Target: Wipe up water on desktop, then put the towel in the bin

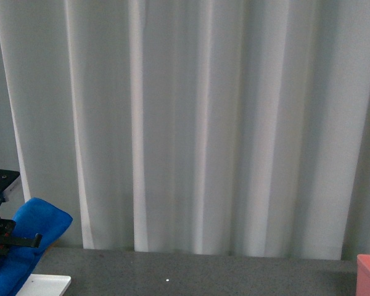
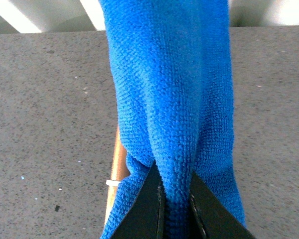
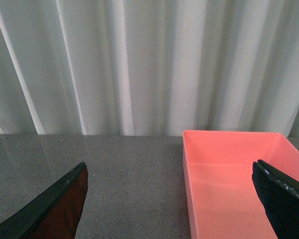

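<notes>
Left wrist view: left gripper [image 2: 175, 196] clamped tight on the towel [image 2: 169, 99], cloth bunched btwn both fingers, held above the desktop [image 2: 40, 124]. Wooden rod [image 2: 118, 164] shows just behind the towel. Right wrist view: right gripper [image 3: 169, 172] wide open, holding nothing, w/ the bin [image 3: 229, 149] close ahead on the desktop. Front view: towel far left, bin far right, well apart.

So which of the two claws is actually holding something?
The left gripper: its jaws pinch the blue towel. The right gripper is open and empty, facing the pink bin.
</notes>
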You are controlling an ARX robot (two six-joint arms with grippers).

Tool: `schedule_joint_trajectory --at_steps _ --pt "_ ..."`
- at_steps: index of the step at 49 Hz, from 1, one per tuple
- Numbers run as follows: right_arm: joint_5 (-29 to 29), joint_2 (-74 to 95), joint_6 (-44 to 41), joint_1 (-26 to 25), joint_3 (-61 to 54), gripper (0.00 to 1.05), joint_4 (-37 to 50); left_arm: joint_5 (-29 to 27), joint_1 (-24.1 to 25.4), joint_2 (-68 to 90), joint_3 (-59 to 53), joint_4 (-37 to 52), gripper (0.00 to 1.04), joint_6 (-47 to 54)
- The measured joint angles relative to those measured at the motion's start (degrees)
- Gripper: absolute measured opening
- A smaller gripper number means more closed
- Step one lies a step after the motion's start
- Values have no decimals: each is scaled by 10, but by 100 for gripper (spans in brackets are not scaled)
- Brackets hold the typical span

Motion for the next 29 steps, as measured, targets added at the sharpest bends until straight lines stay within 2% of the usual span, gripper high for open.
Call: schedule_joint_trajectory --at_steps 16,29 --pt "0 0 0 0 0 98 0 152 -80 -168 -47 37 4 -90" --pt "0 0 0 0 0 98 0 254 -209 -258 -131 117 4 -176"
